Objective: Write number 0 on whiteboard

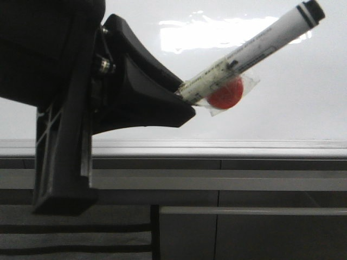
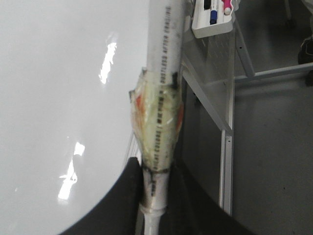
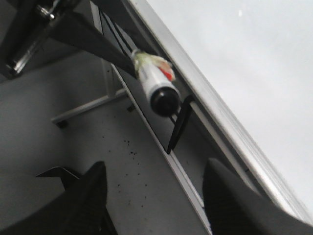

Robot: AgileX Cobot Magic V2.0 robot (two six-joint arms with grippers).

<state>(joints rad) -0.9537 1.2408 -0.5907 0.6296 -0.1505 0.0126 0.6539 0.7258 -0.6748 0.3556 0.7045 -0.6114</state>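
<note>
My left gripper (image 1: 181, 100) is shut on a white marker (image 1: 255, 46) wrapped in clear tape with a red ball (image 1: 225, 93) taped to it. The marker points up and to the right, its black end (image 1: 312, 12) in front of the whiteboard (image 1: 81, 124); whether it touches the board I cannot tell. The left wrist view shows the marker (image 2: 161, 73) running up from between my fingers (image 2: 154, 205) beside the whiteboard (image 2: 58, 88). The right wrist view shows the marker's black end (image 3: 162, 100) and the whiteboard (image 3: 244, 63). My right gripper (image 3: 154, 196) is open and empty. No drawn 0 is visible.
A pale grey edge rail (image 1: 217, 146) runs under the board, with dark grey panels and horizontal bars (image 1: 244, 184) below. A white tray with markers (image 2: 212, 19) hangs off a metal frame (image 2: 227, 137). A speckled grey floor (image 3: 137, 161) lies under my right gripper.
</note>
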